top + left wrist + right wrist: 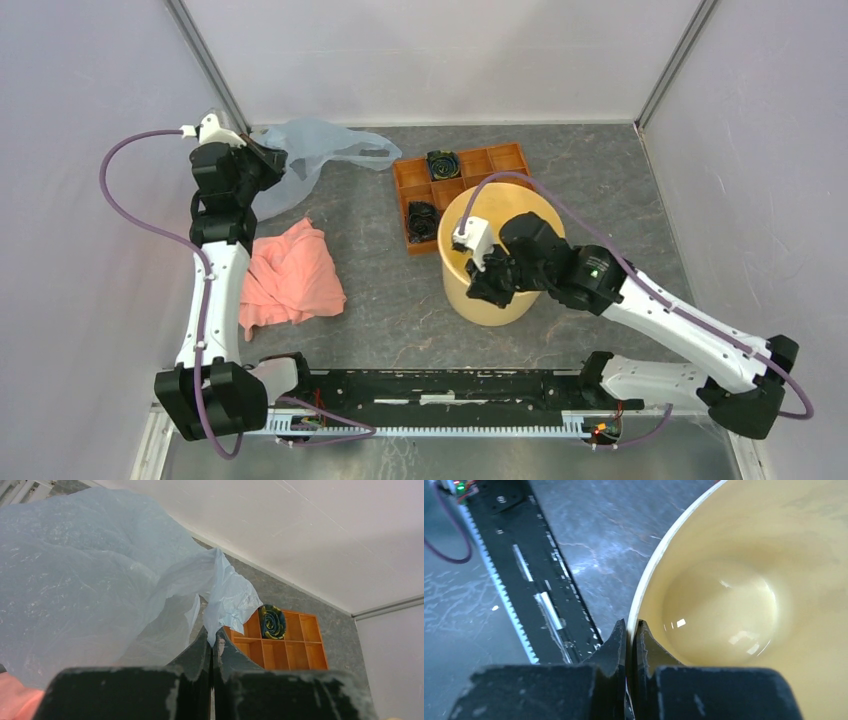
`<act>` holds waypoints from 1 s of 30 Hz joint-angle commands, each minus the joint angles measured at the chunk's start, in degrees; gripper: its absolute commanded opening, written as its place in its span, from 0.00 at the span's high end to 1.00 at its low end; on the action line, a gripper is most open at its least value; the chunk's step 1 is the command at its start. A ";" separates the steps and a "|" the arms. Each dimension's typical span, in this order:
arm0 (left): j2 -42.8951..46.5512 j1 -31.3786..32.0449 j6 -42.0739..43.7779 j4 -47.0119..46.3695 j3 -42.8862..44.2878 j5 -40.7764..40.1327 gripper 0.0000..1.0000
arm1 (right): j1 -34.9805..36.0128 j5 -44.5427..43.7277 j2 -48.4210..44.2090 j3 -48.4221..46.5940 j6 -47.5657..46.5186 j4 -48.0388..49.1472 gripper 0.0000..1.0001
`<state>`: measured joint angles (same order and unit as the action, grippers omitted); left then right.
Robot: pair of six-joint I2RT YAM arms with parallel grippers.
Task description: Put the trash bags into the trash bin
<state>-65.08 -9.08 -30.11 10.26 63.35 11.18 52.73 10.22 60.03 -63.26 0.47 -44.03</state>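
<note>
The pale blue translucent trash bag (pixel 310 150) hangs spread out from my raised left gripper above the back left of the table and covers about the left half of the left wrist view (pixel 100 580). My left gripper (pixel 268 160) is shut on an edge of the bag (pixel 214 639), one jaw on each side of the film. The yellow-tan trash bin (pixel 480 300) stands upright right of centre. My right gripper (pixel 492 280) is shut on the bin's rim at its near side (pixel 631 630), one jaw outside and one inside. The bin's inside (pixel 734 605) shows nothing in it.
A salmon-pink cloth (pixel 292 275) lies beside the left arm. An orange compartmented tray (pixel 470 170) with dark coiled items stands just behind the bin, also in the left wrist view (pixel 285 640). The black base rail (pixel 430 395) runs along the near edge.
</note>
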 commanded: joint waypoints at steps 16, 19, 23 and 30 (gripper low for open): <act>-0.91 1.94 -3.98 -4.28 7.57 12.89 0.98 | 9.17 -6.88 9.30 -17.89 0.10 1.65 0.21; -1.10 2.07 -5.01 -2.62 12.73 16.36 0.98 | 9.15 -13.48 10.08 -23.67 0.29 0.70 0.13; -0.77 2.06 -4.84 0.69 18.44 17.78 0.98 | 9.15 -20.11 10.12 -28.16 0.46 4.01 0.04; 1.75 2.06 -8.50 0.92 22.98 20.56 0.98 | 3.87 -34.32 11.64 -28.57 3.94 18.57 0.02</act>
<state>-65.08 -7.20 -34.30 10.96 83.31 27.79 61.01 -15.07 70.11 -90.30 1.67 -35.68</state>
